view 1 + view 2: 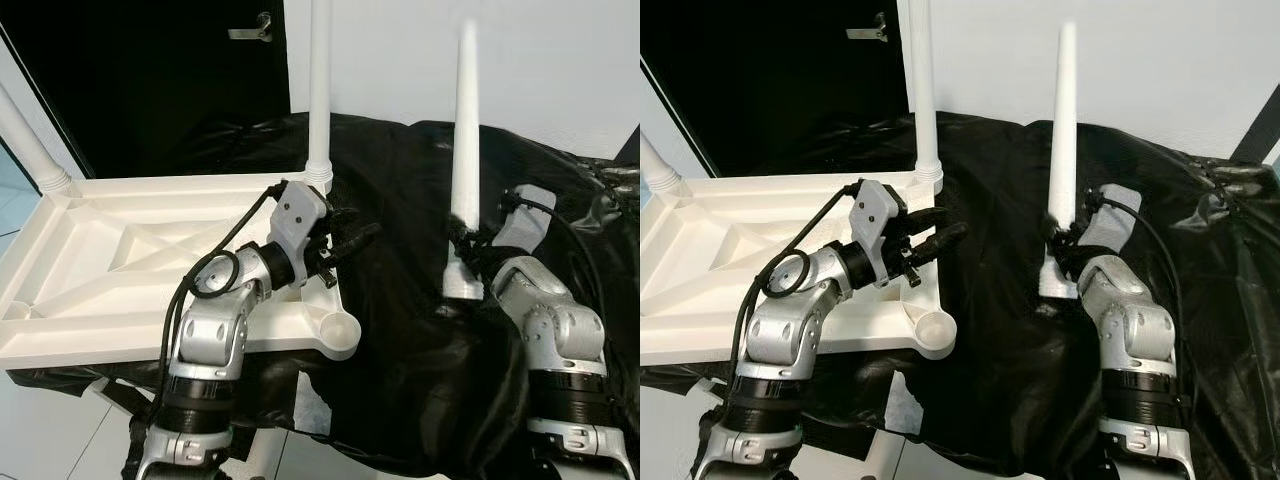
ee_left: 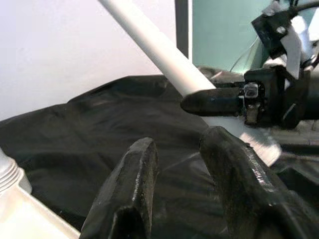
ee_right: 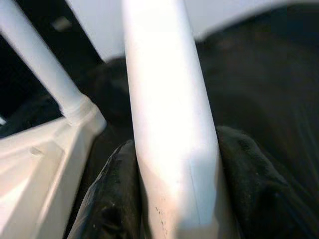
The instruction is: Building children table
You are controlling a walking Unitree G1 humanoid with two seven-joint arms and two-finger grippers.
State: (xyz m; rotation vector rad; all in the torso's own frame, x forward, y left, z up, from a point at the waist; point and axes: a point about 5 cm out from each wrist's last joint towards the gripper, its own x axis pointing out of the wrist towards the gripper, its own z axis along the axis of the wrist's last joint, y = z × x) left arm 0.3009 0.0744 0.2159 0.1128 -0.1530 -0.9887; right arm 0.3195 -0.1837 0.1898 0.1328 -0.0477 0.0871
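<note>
The right gripper (image 1: 1060, 240) is clamped on a loose white leg (image 1: 1063, 140), its two black fingers (image 3: 107, 199) pressed to either side of the leg near its thick end; the leg is held at a slant, thin end up, over the black sheet (image 1: 1010, 330), well to the right of the tabletop (image 1: 140, 260). The left gripper (image 1: 350, 240) hovers just past the tabletop's right edge, its fingers (image 2: 129, 189) a little apart with nothing between them, pointing across the sheet toward the held leg. The white tabletop lies upside down, ribbed underside up. Three legs can be counted: the one held, one (image 1: 319, 90) standing in the tabletop's far right corner just behind the left gripper, and one (image 1: 30, 150) at its far left corner. An open socket (image 1: 338, 328) shows at the near right corner. Behind the tabletop a dark door with a handle (image 1: 252, 28) can be seen. No writing is legible anywhere.
</note>
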